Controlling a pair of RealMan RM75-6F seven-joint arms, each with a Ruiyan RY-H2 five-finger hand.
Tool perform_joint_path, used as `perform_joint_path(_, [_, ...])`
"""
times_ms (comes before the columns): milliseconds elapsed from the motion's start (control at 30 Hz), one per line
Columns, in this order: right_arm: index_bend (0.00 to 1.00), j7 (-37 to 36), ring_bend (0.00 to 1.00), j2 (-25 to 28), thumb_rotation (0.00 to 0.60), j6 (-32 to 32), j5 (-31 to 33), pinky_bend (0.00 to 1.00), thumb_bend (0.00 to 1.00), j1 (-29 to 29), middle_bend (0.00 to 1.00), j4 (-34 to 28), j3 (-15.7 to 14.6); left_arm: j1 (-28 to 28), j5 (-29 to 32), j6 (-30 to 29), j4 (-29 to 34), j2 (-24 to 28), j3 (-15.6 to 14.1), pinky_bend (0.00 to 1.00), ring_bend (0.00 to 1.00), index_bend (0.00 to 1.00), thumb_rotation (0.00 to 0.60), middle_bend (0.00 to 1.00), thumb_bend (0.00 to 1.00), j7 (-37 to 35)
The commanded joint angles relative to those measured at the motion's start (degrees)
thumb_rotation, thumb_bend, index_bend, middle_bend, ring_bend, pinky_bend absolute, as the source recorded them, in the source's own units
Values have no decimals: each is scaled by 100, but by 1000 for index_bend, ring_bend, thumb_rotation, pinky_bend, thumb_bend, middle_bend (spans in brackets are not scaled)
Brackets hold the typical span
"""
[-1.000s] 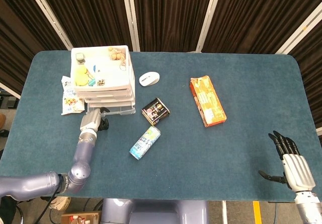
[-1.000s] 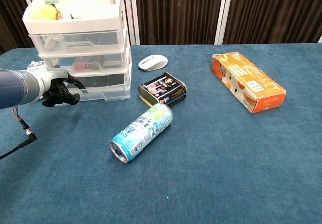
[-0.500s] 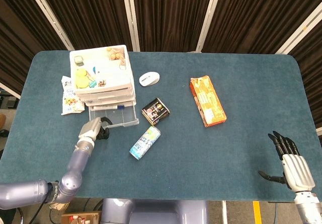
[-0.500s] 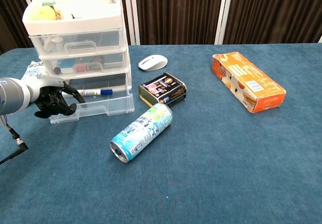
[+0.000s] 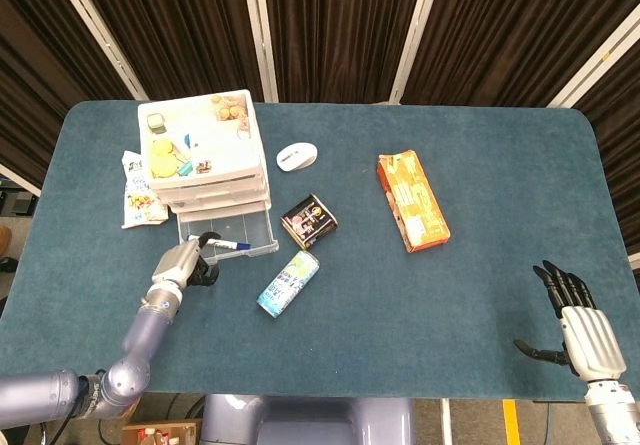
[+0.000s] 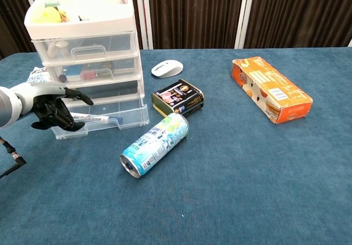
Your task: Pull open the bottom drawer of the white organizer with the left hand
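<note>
The white organizer (image 5: pixel 205 160) (image 6: pixel 85 41) stands at the table's back left, its open top tray full of small items. Its clear bottom drawer (image 5: pixel 228 235) (image 6: pixel 104 119) is pulled well out toward the front, with a blue-capped marker (image 5: pixel 232 245) (image 6: pixel 93 117) lying inside. My left hand (image 5: pixel 184 263) (image 6: pixel 47 110) is opening at the drawer's front left corner, letting go of the rim. My right hand (image 5: pixel 585 327) rests open at the front right of the table, far from everything; only the head view shows it.
A snack packet (image 5: pixel 140 187) lies left of the organizer. Just right of the drawer sit a dark tin (image 5: pixel 309 221) (image 6: pixel 177 97) and a lying can (image 5: pixel 288 283) (image 6: pixel 155 144). A white mouse (image 5: pixel 296 156) (image 6: pixel 167 68) lies behind the tin, and an orange box (image 5: pixel 412 200) (image 6: pixel 270 88) further right.
My left hand has drawn back toward the front of the table, and the bottom drawer has slid from closed to well out, uncovering the marker. The right hand has stayed still.
</note>
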State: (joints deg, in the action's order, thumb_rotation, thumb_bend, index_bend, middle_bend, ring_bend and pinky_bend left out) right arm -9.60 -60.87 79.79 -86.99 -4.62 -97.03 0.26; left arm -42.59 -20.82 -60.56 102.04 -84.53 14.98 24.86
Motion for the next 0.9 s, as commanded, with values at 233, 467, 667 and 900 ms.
perform_joint_path(233, [0, 42, 0, -8, 600, -2, 15, 19, 112, 6, 0, 8, -2, 276, -923, -314, 265, 331, -349, 644, 488, 44, 600, 506, 117, -126])
perform_joint_path(467, [0, 58, 0, -8, 600, 7, 24, 19, 111, 2, 0, 30, 15, 1000, -2628, -947, 938, 1059, -1060, 368, 192, 97, 600, 222, 121, -456])
perform_joint_path(667, [0, 124, 0, -34, 600, 31, 78, 19, 111, 3, 0, 62, 56, 1883, -4620, -2070, 510, 1543, -1807, 209, 36, 85, 600, 80, 126, -926])
perform_joint_path(900, [0, 300, 0, -94, 600, 111, 88, 19, 111, 19, 0, 119, 91, 2645, -5673, -2931, -513, 1736, -2277, 89, 0, 0, 600, 0, 95, -1282])
